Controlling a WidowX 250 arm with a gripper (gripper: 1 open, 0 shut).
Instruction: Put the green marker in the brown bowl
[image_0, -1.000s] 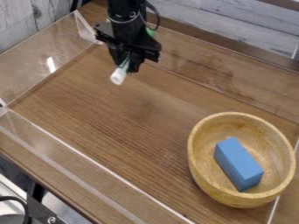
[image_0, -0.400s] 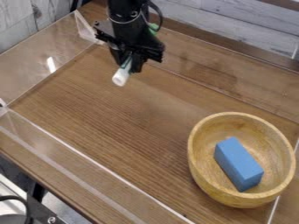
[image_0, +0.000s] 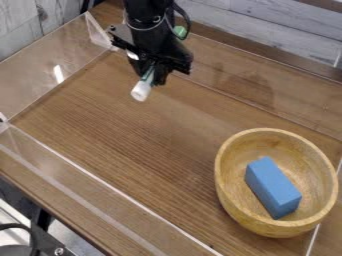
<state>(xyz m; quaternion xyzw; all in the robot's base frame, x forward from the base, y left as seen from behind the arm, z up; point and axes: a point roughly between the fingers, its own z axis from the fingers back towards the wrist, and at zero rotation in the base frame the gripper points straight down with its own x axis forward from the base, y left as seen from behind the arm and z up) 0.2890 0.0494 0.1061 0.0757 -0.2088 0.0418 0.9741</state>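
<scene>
My gripper (image_0: 150, 73) hangs over the far left part of the wooden table, pointing steeply down, shut on the green marker (image_0: 142, 88). The marker's white lower end shows below the black fingers; a strip of its green part shows between them. The marker is lifted off the table surface. At the near right sits the brown bowl (image_0: 235, 195), round and shallow with a thick light wooden rim. It is well apart from the gripper.
A blue rectangular block (image_0: 273, 186) lies inside the bowl. Clear plastic walls (image_0: 54, 150) edge the table on the left and front. A grey plank wall runs along the back.
The gripper with the marker has drifted slightly to the right and a little toward the front; the bowl and block have not moved.
</scene>
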